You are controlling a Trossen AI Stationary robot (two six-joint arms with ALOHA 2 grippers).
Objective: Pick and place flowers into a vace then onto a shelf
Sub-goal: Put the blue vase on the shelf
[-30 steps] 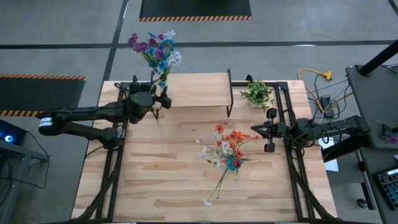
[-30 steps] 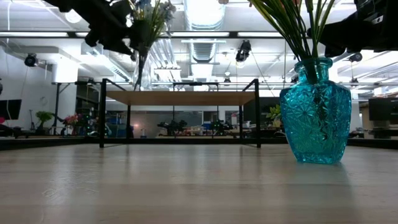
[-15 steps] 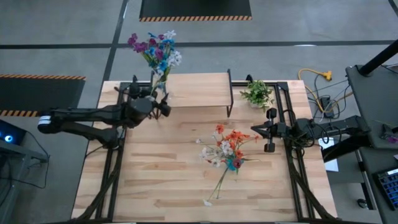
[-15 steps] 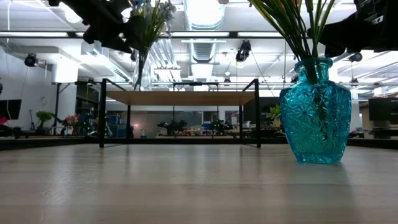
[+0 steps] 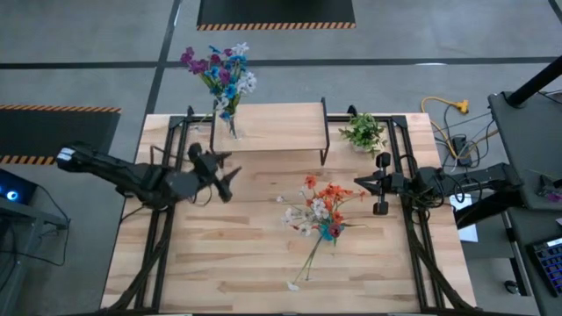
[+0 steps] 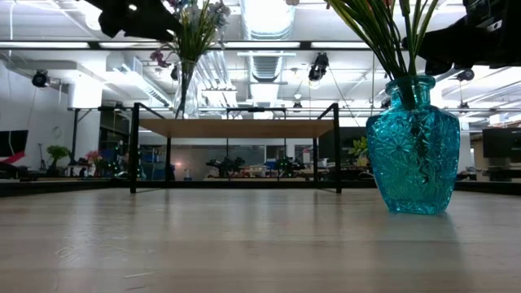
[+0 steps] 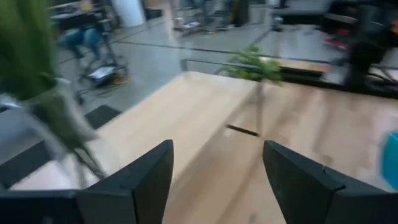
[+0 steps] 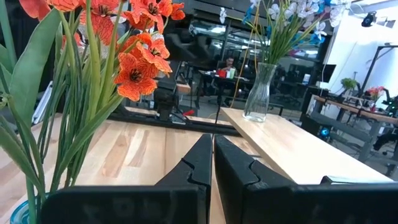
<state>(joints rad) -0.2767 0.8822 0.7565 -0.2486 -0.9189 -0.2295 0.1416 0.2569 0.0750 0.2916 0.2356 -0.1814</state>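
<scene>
On the wooden table (image 5: 237,263): one shelf (image 5: 281,127), two vases of flowers (image 5: 219,75), left gripper (image 5: 230,178) spread, right gripper (image 5: 358,184) closed.

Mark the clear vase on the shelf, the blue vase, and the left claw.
clear vase (image 5: 231,128): high view, glass body.
shelf (image 5: 281,123): high view, bare plank top.
blue vase (image 6: 413,159): low view, belly.
left claw (image 5: 230,179): high view, between fingertips.

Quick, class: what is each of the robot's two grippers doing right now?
Left gripper: open, holding nothing, over the light wood tabletop.
Right gripper: shut, holding nothing, near the orange-red flowers.
</scene>
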